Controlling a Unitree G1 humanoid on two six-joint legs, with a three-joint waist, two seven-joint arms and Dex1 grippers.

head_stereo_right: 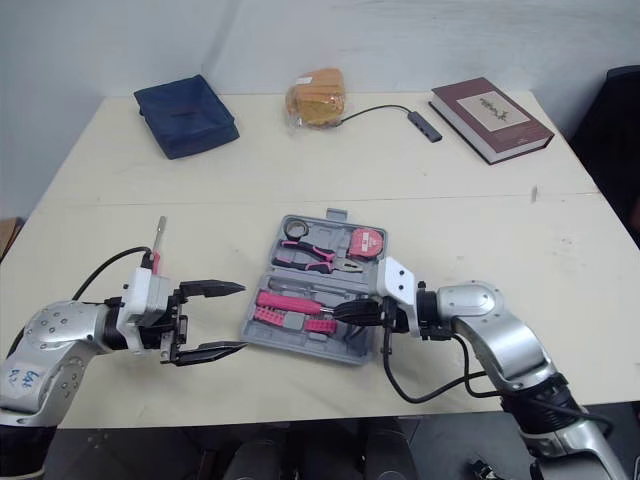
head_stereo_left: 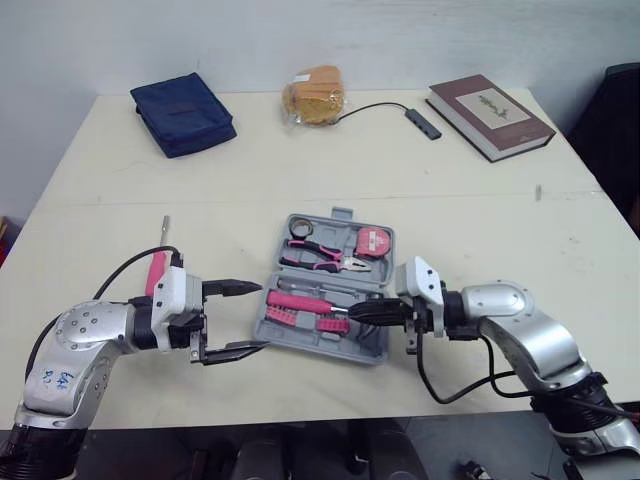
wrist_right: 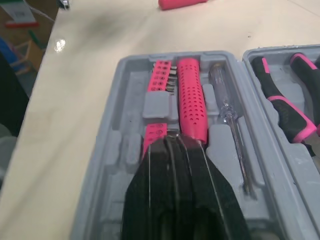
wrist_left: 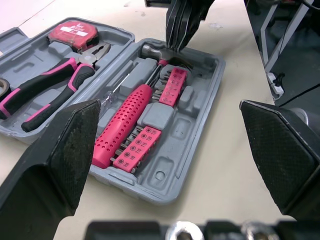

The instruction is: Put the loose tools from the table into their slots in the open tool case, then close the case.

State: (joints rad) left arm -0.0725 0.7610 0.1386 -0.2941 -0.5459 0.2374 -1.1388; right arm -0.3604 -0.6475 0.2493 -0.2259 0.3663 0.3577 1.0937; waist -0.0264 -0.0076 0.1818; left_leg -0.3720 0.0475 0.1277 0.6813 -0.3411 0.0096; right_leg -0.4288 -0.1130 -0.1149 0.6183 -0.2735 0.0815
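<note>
You're most of the way there: the tool case [head_stereo_left: 372, 340] lies open at table centre with the pliers [head_stereo_left: 320, 257], tape measure [head_stereo_left: 372, 241], pink-handled hammer [head_stereo_left: 300, 302] and bit strips [head_stereo_left: 300, 320] all seated. One pink screwdriver [head_stereo_left: 157, 268] lies loose at the case's nine o'clock, and the lid isn't closed. Your left gripper [head_stereo_left: 260, 317] hangs spread wide and empty at eight o'clock. Your right gripper [head_stereo_left: 355, 313], fingers pinched together on nothing, rests on the hammer head at four o'clock.
</note>
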